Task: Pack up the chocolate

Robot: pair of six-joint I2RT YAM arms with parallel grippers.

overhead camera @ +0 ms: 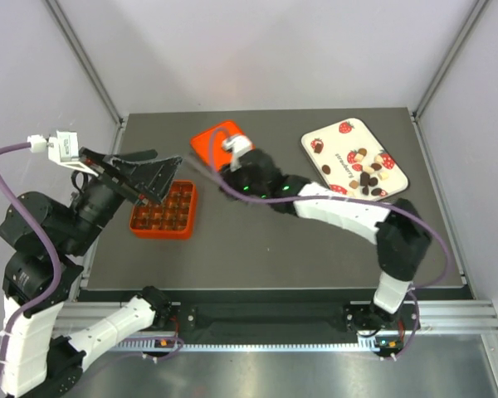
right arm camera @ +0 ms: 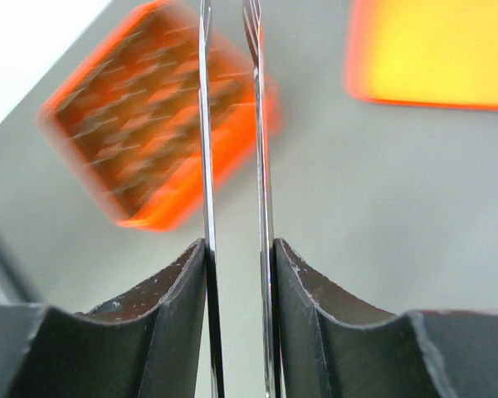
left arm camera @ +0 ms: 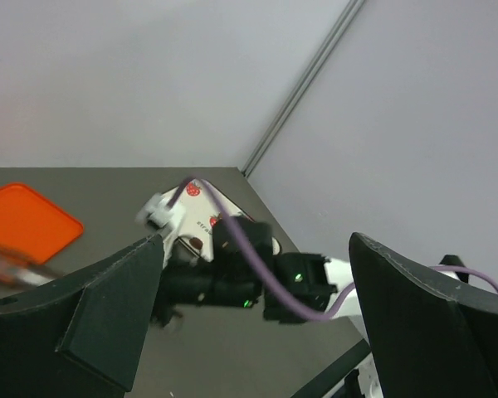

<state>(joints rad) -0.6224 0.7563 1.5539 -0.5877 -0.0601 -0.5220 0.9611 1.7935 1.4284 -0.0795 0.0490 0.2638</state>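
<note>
The chocolate, small dark and pale pieces, lies on a white strawberry-print tray at the back right. An orange-red box with square compartments sits at the left; its cells look dark brown, blurred in the right wrist view. My right gripper hovers between box and tray, shut on thin metal tweezers whose tips run out of view. Whether they hold a piece is hidden. My left gripper hangs open and empty above the box's far edge.
A flat orange lid lies at the back middle, just behind the right gripper. Grey walls stand close round the dark mat. The right arm crosses the left wrist view.
</note>
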